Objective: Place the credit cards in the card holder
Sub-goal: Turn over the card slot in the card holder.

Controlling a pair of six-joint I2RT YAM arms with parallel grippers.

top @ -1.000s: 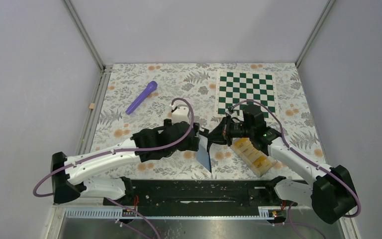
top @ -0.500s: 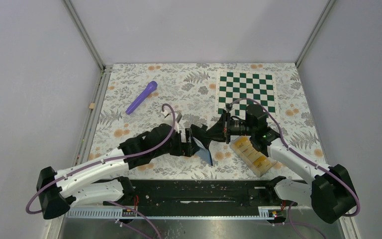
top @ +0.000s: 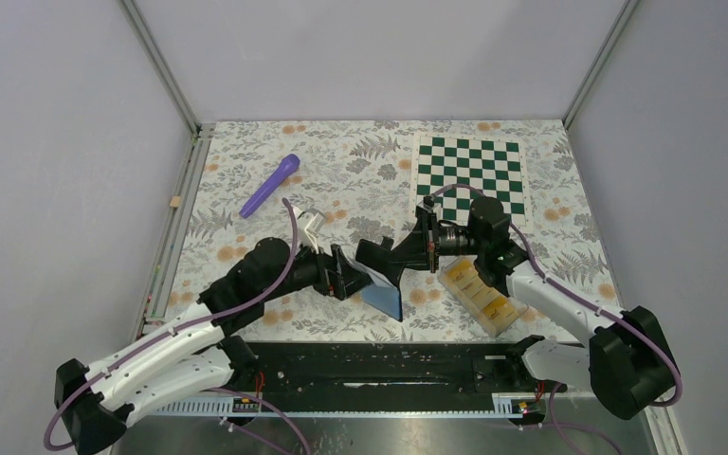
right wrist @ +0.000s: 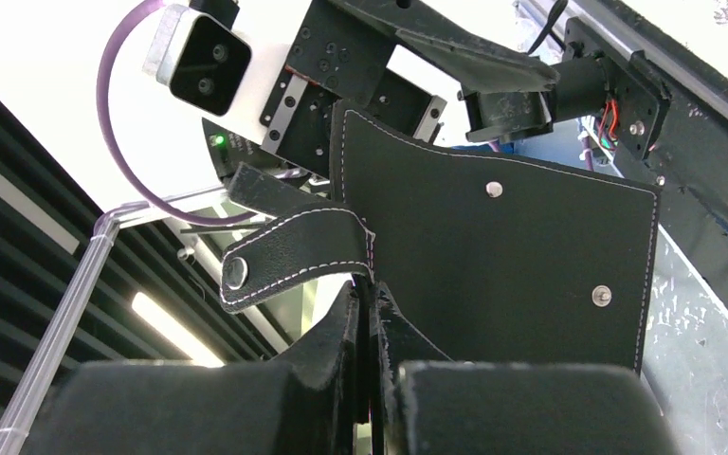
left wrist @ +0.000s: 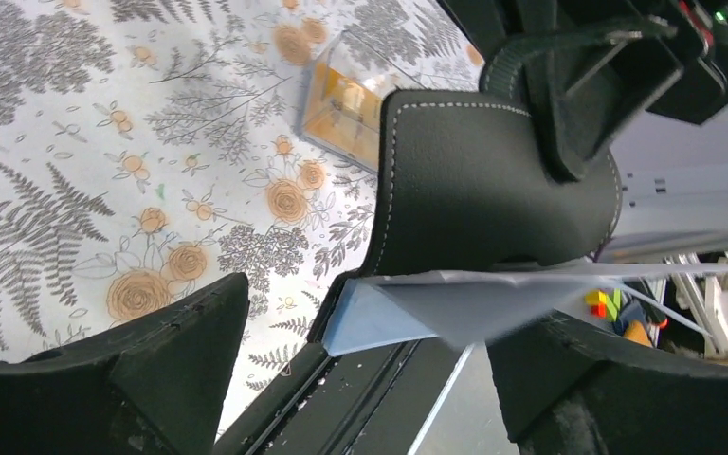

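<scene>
Top external: the card holder (top: 375,258) is up off the table (top: 341,161), mid-front, btwn my two arms. It hangs open w/ its grey-blue pocket panel (top: 385,300) drooping down. The right gripper (top: 400,256) has it: right wrist view shows the jaws closed tight, pinching the black leather at one edge, w/ the snap tab (right wrist: 294,251) flopping loose beside them. The left gripper (top: 349,277) sits just beside the holder, jaws spread wide, gripping nothing. In left wrist view the pocket panel lies in the gap btwn its fingers; can't tell if it brushes one. The credit cards (top: 474,287) sit in the clear box (left wrist: 315,85) on the table, right of the holder, near the right arm.

Handling, my read: the holder is light but floppy and folds under its own weight, so one pinch won't keep a pocket open. I'd take the free panel w/ the left near its edge, not on the glossy face, which is prob slippery. The cards look thin, stiff, smooth and packed close. I'd take one by an exposed edge w/ a shallow pinch, else it skids or two come up together.
</scene>
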